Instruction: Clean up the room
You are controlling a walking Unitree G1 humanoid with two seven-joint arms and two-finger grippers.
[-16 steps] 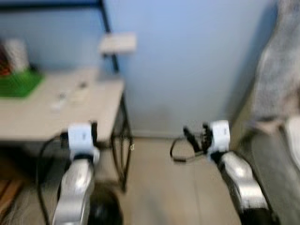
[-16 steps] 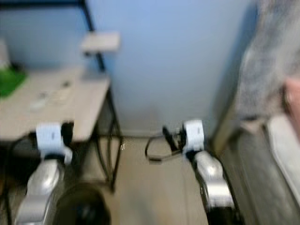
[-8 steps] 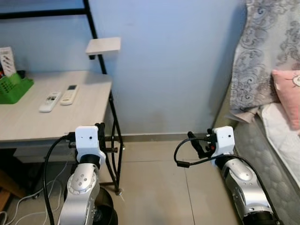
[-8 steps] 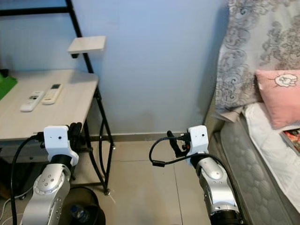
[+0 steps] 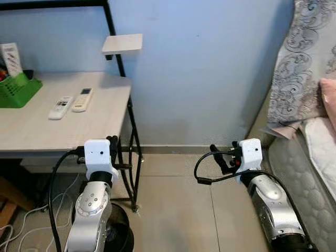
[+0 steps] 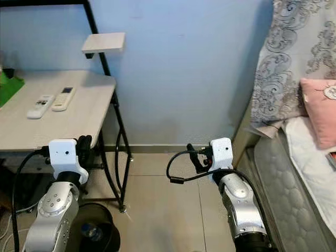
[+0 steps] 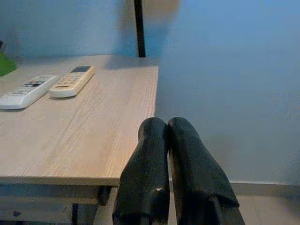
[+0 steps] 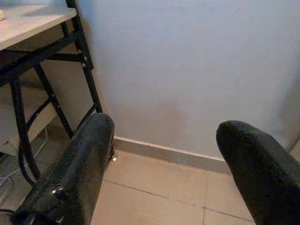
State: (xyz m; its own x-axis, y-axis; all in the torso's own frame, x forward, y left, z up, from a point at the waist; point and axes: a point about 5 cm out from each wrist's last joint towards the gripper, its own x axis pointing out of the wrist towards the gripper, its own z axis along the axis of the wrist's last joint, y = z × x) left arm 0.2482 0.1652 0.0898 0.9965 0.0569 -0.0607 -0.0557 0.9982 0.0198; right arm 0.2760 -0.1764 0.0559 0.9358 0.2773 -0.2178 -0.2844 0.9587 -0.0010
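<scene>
- Two remotes (image 5: pixel 72 103) lie side by side on the desk (image 5: pixel 100 131), near its back; light, hard, smooth plastic, best pinched across the narrow sides
- My left gripper (image 7: pixel 165 140) has its fingers pressed together, level with the desk edge
- My right gripper (image 8: pixel 161 164) hangs spread wide over the floor
- A green basket (image 5: pixel 18 90) sits further left; nothing blocks the remotes

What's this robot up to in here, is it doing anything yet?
Nothing is in hand at this moment. The robot faces a blue wall between a wooden desk and a bed. Its left gripper is shut and empty beside the desk's edge; its right gripper is open above the tiled floor. Two white remotes lie side by side on the desk, untouched.
</scene>
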